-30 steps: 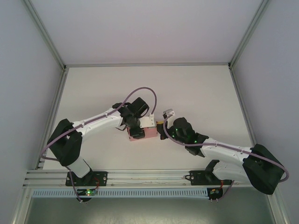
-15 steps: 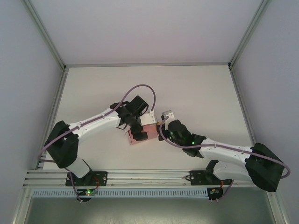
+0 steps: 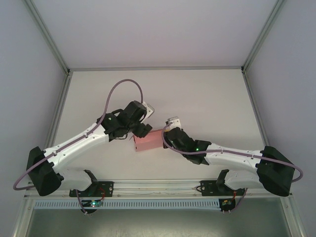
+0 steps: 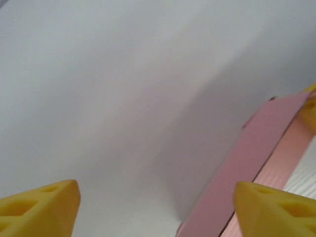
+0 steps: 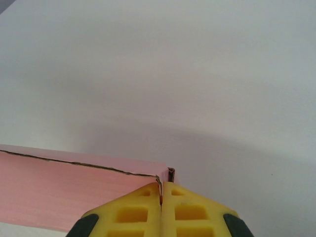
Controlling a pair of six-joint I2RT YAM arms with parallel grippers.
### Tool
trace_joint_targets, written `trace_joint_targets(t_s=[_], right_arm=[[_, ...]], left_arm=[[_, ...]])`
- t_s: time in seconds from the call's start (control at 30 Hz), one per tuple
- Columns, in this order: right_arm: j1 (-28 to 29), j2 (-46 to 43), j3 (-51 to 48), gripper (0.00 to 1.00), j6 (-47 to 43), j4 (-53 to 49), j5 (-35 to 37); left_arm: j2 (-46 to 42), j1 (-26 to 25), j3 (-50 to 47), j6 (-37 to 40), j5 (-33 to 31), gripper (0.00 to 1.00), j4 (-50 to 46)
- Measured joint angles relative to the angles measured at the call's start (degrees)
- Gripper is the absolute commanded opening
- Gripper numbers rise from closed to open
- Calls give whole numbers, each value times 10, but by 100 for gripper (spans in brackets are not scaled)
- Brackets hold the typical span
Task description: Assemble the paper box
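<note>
From above, arms cover part of the paper box point(image 3: 148, 141); the right gripper point(image 5: 161, 195) pinches its edge, the left gripper point(image 4: 157, 187) gapes beside it.

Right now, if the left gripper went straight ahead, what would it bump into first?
Probably the white table; the left gripper, jaws open, points at it. The paper box lies off to the side, though depth is unclear.

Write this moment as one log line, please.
box: edge pinched | right gripper: shut on box | left gripper: open, near box
</note>
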Motion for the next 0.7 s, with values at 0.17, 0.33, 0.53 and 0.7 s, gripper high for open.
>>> trace_joint_targets(t_s=[0.17, 0.33, 0.53, 0.7], right_arm=[[2, 0, 5, 0, 3, -16, 11], [9, 3, 12, 0, 9, -26, 13], [12, 10, 24, 0, 9, -39, 15], [13, 11, 25, 0, 10, -45, 20]], left_arm=[[-28, -13, -40, -99, -34, 74, -38], [-84, -17, -94, -146, -24, 74, -39], [-120, -17, -136, -165, 8, 70, -20], [-144, -17, -143, -174, 29, 73, -16]])
